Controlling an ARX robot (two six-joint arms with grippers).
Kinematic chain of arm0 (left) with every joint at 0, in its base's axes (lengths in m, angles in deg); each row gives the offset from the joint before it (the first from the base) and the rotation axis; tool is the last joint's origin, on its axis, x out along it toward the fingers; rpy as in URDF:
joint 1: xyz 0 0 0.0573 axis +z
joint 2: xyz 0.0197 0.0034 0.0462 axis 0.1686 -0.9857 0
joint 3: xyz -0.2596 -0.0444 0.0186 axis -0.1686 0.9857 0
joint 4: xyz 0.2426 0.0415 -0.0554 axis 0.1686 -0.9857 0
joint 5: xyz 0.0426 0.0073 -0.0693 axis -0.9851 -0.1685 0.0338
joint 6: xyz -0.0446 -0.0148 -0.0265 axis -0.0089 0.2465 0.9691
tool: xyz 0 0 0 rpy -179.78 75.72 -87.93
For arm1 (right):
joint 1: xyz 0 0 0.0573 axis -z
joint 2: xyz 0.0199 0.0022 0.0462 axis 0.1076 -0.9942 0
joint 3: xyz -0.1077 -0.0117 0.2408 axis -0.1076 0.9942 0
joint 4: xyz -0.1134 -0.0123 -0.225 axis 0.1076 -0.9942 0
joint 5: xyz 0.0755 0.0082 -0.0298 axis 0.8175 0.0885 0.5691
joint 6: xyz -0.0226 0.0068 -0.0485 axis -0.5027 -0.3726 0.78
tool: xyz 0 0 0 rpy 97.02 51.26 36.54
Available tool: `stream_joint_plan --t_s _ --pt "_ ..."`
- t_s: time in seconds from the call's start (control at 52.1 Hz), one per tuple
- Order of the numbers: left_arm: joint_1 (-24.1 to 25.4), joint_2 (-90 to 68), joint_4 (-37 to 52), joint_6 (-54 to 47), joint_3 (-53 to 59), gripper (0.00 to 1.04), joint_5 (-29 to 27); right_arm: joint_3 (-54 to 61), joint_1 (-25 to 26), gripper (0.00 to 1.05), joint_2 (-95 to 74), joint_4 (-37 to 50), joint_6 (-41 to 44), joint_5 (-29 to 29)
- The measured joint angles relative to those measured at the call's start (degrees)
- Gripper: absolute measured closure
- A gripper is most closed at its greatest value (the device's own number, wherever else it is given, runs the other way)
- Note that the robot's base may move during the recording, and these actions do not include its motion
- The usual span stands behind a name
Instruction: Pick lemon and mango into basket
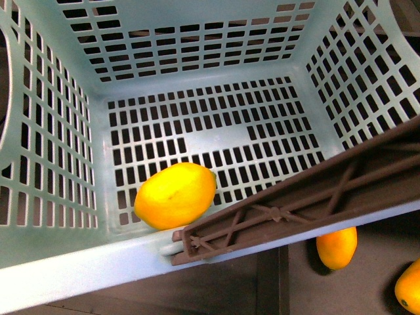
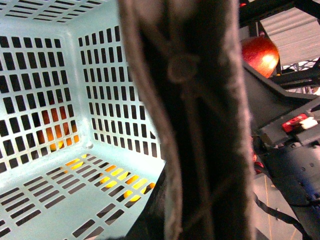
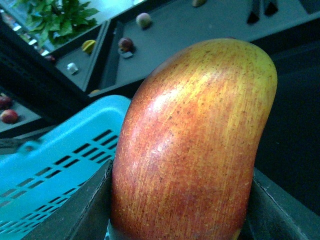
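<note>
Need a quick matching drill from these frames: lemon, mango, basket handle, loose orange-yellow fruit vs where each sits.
Things:
1. lemon
2. mango
3. basket handle
4. two loose orange-yellow fruits

Places:
A. between the right pincer's fingers, outside the basket
B. on the dark surface beside the basket
C. on the basket floor, near corner
D. lying across the near rim

Pairs: 1-C, 2-A, 3-D, 4-B
</note>
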Motion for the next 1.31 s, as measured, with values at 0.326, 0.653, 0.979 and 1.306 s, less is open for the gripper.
stream_joint_plan --t_s 0.326,0.653,0.979,1.306 --pt "0.0 0.0 0.0 0.0 0.0 1.01 0.2 -1.2 -11.8 0.42 -2.9 2.4 -1.3 -2.4" --pt "0.0 0.0 0.0 -0.1 0.0 1.01 0.0 -1.0 -15.3 0.42 -4.4 3.1 -1.5 -3.5" --pt "0.0 0.0 0.0 0.0 0.0 1.01 0.1 0.2 -14.8 0.08 -4.0 3.2 -3.1 -4.7" --pt "0.0 -0.1 0.0 0.3 0.1 1.01 0.0 2.4 -12.2 0.09 -0.1 2.4 -4.2 -7.1"
